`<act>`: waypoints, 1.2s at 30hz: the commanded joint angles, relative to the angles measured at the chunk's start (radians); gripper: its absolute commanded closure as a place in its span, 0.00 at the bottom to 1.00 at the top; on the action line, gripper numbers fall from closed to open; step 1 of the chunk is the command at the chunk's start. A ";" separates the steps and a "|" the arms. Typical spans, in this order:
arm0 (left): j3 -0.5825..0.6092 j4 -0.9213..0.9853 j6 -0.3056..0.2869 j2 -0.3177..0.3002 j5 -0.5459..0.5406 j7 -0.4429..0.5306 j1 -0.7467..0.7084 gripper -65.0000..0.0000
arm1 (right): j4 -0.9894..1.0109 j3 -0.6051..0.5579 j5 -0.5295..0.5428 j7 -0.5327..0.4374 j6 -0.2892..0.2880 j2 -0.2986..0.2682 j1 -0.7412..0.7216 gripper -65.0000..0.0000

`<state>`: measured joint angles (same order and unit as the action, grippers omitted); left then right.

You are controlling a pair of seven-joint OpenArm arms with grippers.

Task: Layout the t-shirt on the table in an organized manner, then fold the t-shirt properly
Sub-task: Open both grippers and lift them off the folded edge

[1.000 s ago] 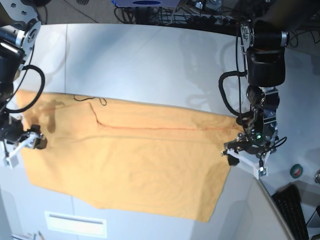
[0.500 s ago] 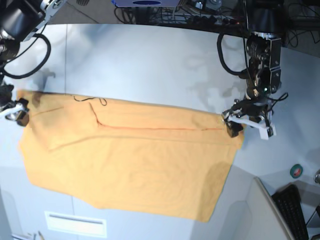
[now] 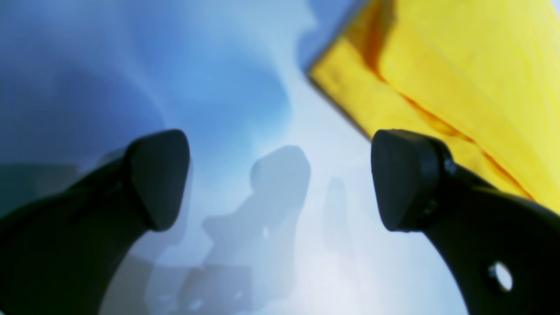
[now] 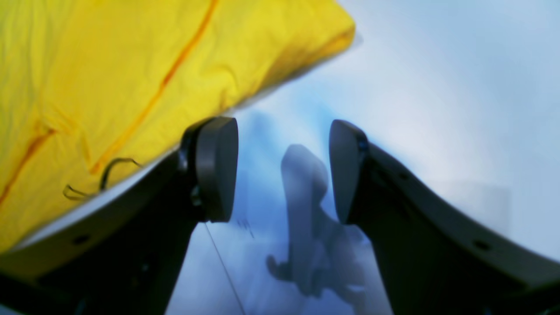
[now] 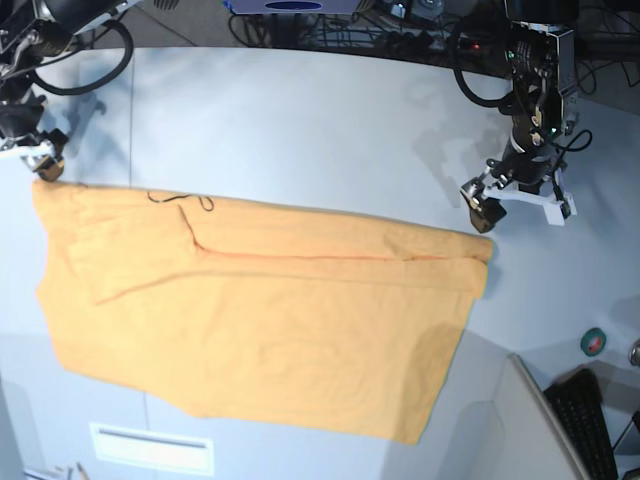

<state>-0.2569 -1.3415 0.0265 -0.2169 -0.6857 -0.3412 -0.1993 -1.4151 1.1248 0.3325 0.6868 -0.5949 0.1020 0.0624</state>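
Both arms are black and boxy with looping black cables; the left arm point(image 5: 535, 90) shows a small green light and a white bracket at its 6 o'clock end. The left gripper point(image 3: 280, 179) and right gripper point(image 4: 284, 170) have matte black curved fingers with rounded pads and small screw holes.

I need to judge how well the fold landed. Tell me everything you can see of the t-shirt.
The t-shirt is plain orange-yellow soft cloth, lying flat on the table, folded over itself with a long crease line across its upper part. Thin black scribble marks sit near its far edge. Its lower edge slants. Neither open gripper touches it: the left gripper and the right gripper hover just off its far corners.
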 commanded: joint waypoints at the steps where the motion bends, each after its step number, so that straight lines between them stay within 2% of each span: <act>1: -0.005 -0.014 -0.001 -0.013 -0.004 0.020 0.007 0.03 | 0.003 0.010 0.014 -0.022 -0.010 -0.012 -0.022 0.51; 3: -0.005 -0.014 -0.001 -0.011 -0.004 0.020 0.007 0.03 | 0.063 0.034 0.015 -0.023 -0.001 -0.018 -0.051 0.51; 7: -0.005 -0.016 -0.001 -0.009 -0.004 0.020 0.007 0.03 | 0.185 0.131 0.015 -0.022 0.076 -0.031 -0.120 0.50; 14: -0.006 -0.014 -0.001 -0.013 -0.004 0.018 0.001 0.03 | 0.371 0.159 0.018 -0.022 0.072 -0.075 -0.163 0.49; 21: -0.006 -0.014 -0.001 -0.013 -0.002 0.018 -0.002 0.03 | 0.601 0.151 0.136 -0.031 0.080 -0.170 -0.181 0.50; 32: 0.001 0.084 -0.001 -0.005 -0.002 0.018 0.057 0.03 | 0.613 0.148 0.130 -0.032 0.080 -0.178 -0.220 0.51; 34: 0.001 0.099 -0.001 -0.005 -0.002 0.018 0.076 0.03 | 0.613 0.148 0.130 -0.032 0.080 -0.178 -0.220 0.58; 36: 0.003 0.104 -0.001 -0.005 -0.002 0.018 0.083 0.03 | 0.613 0.148 0.130 -0.032 0.080 -0.178 -0.220 0.75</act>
<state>-0.2523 -1.2251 0.0277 -0.2111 -0.6834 -0.3359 -0.1246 -0.8013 1.2762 0.4923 0.6250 -0.5373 -0.0761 -0.1566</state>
